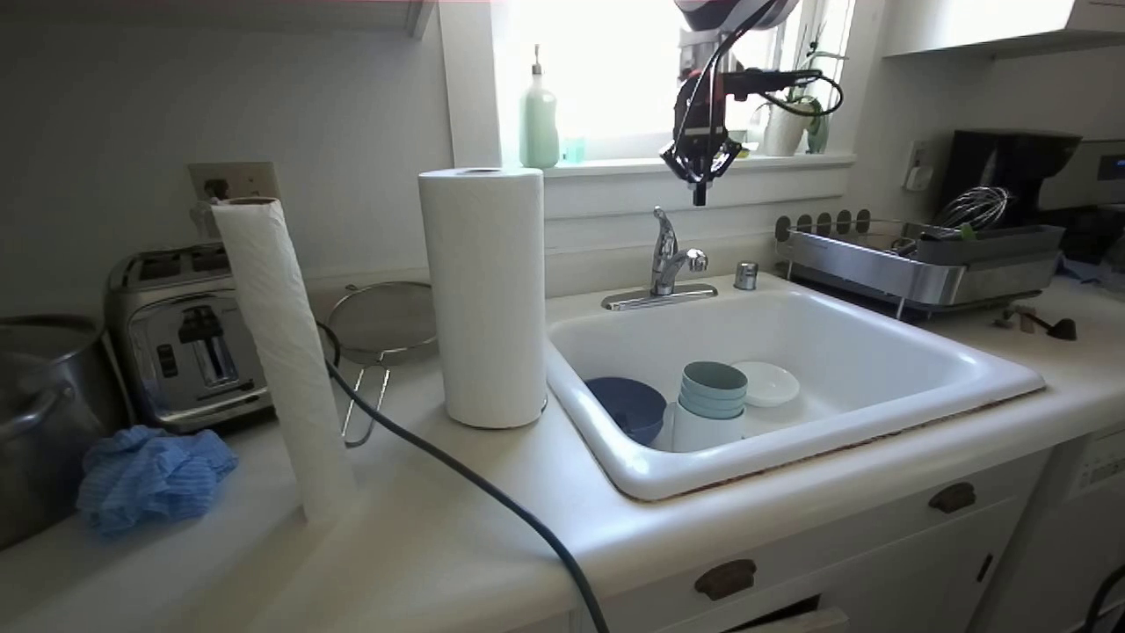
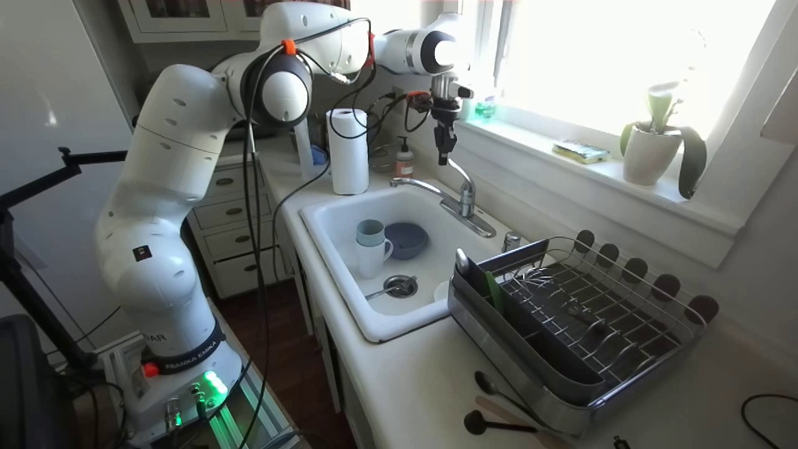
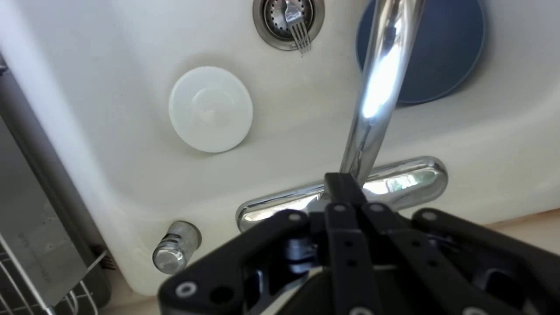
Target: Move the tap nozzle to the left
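If the gripper (image 1: pixel 700 195) comes straight down, it may knock the lever (image 1: pixel 665 236), since the two look close. A push too far in along the nozzle (image 3: pixel 381 87) may barely turn it, leverage being short there, or skid off the smooth chrome. Too low a sweep might hit the cups (image 1: pixel 712 404) in the sink (image 1: pixel 791 447). The nozzle stands on the sink's back rim, reaching out over the sink. Above that rim, the gripper has its fingers (image 3: pixel 339 186) together, holding nothing and touching nothing.
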You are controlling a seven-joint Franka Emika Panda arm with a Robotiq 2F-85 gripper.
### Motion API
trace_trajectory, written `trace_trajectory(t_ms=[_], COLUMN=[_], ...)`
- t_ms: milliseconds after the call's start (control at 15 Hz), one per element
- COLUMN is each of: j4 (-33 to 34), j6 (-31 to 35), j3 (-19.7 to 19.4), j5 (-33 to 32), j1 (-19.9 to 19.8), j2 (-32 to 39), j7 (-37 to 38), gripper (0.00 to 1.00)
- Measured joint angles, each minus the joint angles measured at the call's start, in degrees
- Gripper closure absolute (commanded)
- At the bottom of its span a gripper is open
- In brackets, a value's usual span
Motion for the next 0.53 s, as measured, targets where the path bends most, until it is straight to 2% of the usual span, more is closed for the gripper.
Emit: trace_trajectory(t_ms=[67,333,533], j4=[-0.1,-2.8,-7.2], j6=[-1.2,-2.0,-2.2], j3=[0.1,0.1,0.1], j5=[0.0,-0.5,-1.3], j1=[0.0,0.4,1.3], j2=[-1.2,-7.4,-13.1], j7=[-0.9,-2.1,-2.0], gripper=[0.73,0.47,0.27])
